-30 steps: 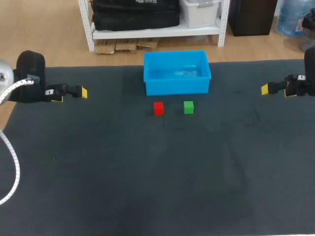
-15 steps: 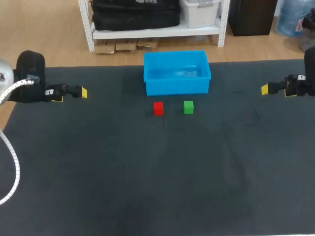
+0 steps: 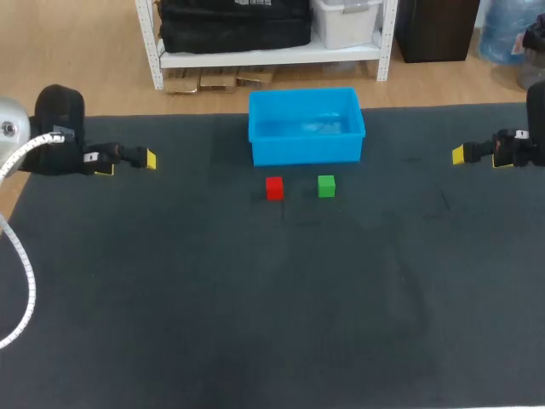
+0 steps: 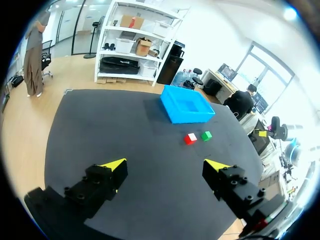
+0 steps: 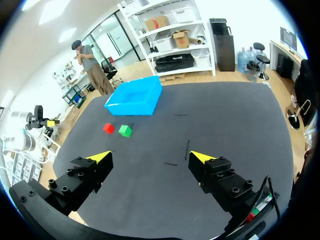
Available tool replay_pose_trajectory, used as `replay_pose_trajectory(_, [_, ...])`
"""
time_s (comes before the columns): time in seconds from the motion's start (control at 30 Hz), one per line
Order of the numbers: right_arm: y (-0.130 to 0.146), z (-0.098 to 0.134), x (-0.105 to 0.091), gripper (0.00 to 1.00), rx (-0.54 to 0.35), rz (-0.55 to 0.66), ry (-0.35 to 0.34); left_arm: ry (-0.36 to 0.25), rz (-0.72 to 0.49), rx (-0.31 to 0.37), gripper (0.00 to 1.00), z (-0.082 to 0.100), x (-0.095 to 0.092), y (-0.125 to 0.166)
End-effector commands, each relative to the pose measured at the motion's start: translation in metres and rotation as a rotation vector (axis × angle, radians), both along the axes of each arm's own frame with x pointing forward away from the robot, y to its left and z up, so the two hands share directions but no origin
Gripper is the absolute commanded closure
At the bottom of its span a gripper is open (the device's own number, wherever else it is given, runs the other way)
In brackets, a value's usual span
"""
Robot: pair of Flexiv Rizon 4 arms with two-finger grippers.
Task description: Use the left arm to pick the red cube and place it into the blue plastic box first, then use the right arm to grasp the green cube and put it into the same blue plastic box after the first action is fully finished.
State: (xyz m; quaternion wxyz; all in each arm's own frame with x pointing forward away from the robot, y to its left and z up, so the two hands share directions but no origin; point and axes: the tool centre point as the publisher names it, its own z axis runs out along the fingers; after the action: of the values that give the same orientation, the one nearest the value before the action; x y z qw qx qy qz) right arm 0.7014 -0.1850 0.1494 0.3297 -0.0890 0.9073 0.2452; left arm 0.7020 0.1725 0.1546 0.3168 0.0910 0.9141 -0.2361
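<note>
Head view: the left gripper is seen high over the left side of the dark table, its fingers spread and nothing held between them. The red cube is found well apart from it, off in the direction in which its yellow tips point. The green cube is set just beside the red one, on the side farther from the left gripper and not touching it. The blue plastic box stands just behind both cubes, with a narrow gap kept between them. The right gripper is seen at the opposite side of the table, likewise open and empty, with the green cube the nearer of the two to it yet well apart. Left wrist view: the left gripper is shown wide open with only bare table between its fingers. The red cube and the green cube lie far ahead of it, and the blue plastic box is placed beyond them. Right wrist view: the right gripper is shown wide open and gripping nothing. The green cube lies ahead of it, the red cube close beside the green, and the blue plastic box farther ahead.
</note>
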Motion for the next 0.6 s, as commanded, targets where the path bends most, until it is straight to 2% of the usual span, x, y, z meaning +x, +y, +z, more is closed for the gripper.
replay_pose_trajectory(0.03, [0.0,0.0,-0.001,0.0,-0.001,0.0,0.0,0.031,0.014,0.034,0.0,0.005,0.012,-0.01])
replay_pose_trajectory(0.4, [0.0,0.0,-0.001,0.0,-0.001,0.0,0.0,0.075,0.016,0.073,0.0,0.012,0.029,-0.034])
replay_pose_trajectory(0.6, [0.0,0.0,-0.001,0.0,-0.001,0.0,0.0,0.105,0.01,0.117,0.0,0.01,0.038,-0.049])
